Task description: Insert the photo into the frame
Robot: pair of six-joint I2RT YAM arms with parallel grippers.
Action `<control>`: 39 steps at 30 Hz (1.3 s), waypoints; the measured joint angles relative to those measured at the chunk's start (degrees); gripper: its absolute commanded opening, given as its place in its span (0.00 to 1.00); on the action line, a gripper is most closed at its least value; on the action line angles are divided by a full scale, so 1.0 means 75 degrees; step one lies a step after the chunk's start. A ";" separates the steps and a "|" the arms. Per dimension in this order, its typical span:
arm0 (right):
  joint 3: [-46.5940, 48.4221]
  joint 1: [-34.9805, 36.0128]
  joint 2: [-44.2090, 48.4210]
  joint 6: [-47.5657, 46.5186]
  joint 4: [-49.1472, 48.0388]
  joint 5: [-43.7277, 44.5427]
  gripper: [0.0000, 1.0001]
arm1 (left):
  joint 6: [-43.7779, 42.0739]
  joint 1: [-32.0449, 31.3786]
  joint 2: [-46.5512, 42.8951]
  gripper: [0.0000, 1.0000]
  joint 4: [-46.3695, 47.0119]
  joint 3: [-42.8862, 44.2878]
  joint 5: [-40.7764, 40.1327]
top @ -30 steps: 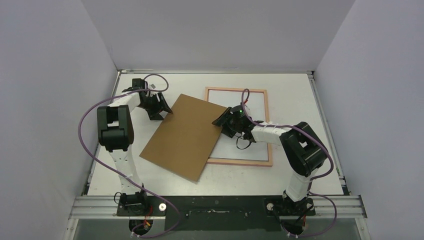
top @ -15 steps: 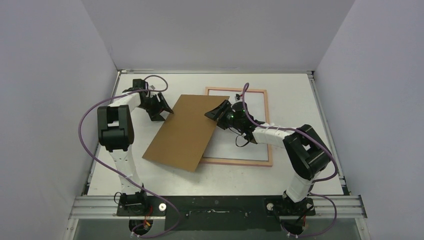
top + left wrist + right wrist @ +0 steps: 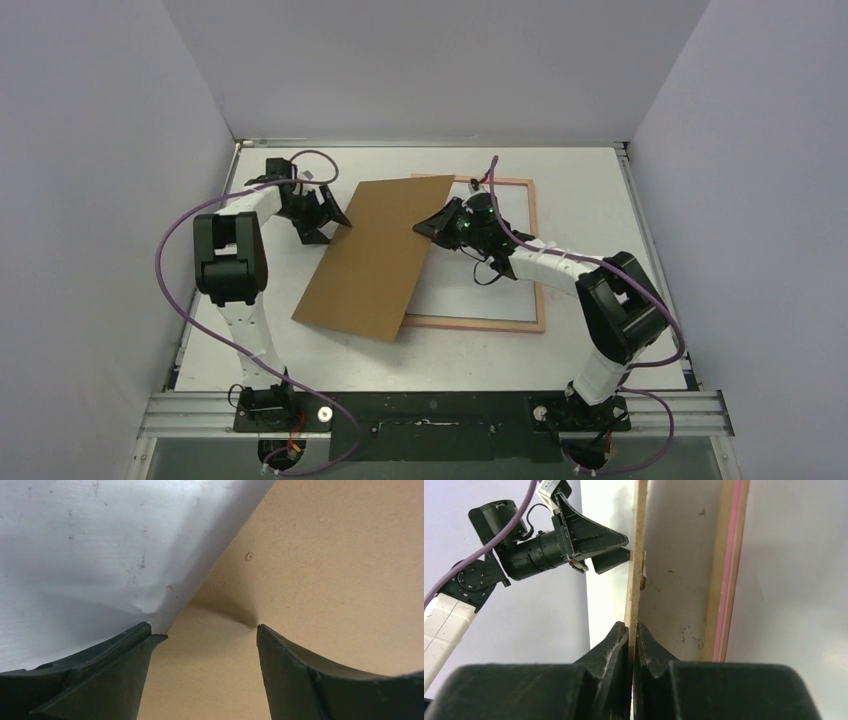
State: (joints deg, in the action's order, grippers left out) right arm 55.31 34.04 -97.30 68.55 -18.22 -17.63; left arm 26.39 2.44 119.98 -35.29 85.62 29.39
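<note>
Brown backing board (image 3: 375, 255), from above: slanted across mid-table, right edge raised and pinched by the right gripper (image 3: 432, 225), near-left corner down on the table (image 3: 480, 355). At the board's far-left edge, the left gripper (image 3: 335, 215), jaws apart. Right of centre, the frame (image 3: 480, 325) flat on the table, its left part hidden beneath the board. White field inside it: possibly the photo's blank back, possibly bare table showing through. Cannot tell from here, and no sea print recognisable in any view.

From the left wrist: both fingers (image 3: 100, 675) spread wide, released, nothing grasped, the board's edge running between them over white table. Closeness to that edge plain here, vague from above.

From the right wrist: fingertips (image 3: 616, 640) clenched on the board's thin edge, a shallow bite. Frame rail, peach with a pink strip, just beside the raised board. Tips of the left gripper right against the board's far side. Depth of bite shown only here.

Risks:
- Slipping of the board out of so shallow a pinch, then a drop onto the frame.
- Scraping or shoving of the frame by the board's low edge during any swing.
- A nudge from the open left jaws, twisting the board in the grip.
</note>
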 measured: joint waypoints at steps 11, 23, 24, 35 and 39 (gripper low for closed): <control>0.1317 -0.1096 0.0050 -0.1093 0.0353 -0.1967 0.00 | -0.0017 0.0667 -0.1818 0.97 0.0466 -0.0114 0.0525; 0.2031 -0.2530 0.0664 -0.1498 0.0452 -0.3896 0.00 | 0.0463 0.1026 -0.2294 0.97 0.2049 -0.0326 0.2926; 0.2104 -0.2570 0.0694 -0.1451 0.0364 -0.4004 0.00 | 0.0542 0.1017 -0.2328 0.97 0.2127 -0.0326 0.3022; 0.2547 -0.2582 0.0845 -0.0941 -0.0300 -0.4739 0.00 | 0.2865 0.0880 -0.2739 0.89 0.5657 -0.0694 0.4581; 0.2745 -0.2585 0.0860 -0.1102 -0.0082 -0.4776 0.00 | 0.4561 0.0819 -0.2739 0.84 0.7857 -0.0994 0.5100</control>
State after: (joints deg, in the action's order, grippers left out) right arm 75.90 14.66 -90.85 60.29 -18.83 -53.45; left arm 60.60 8.58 99.44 23.64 78.17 67.64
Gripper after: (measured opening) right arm 0.055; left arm 0.885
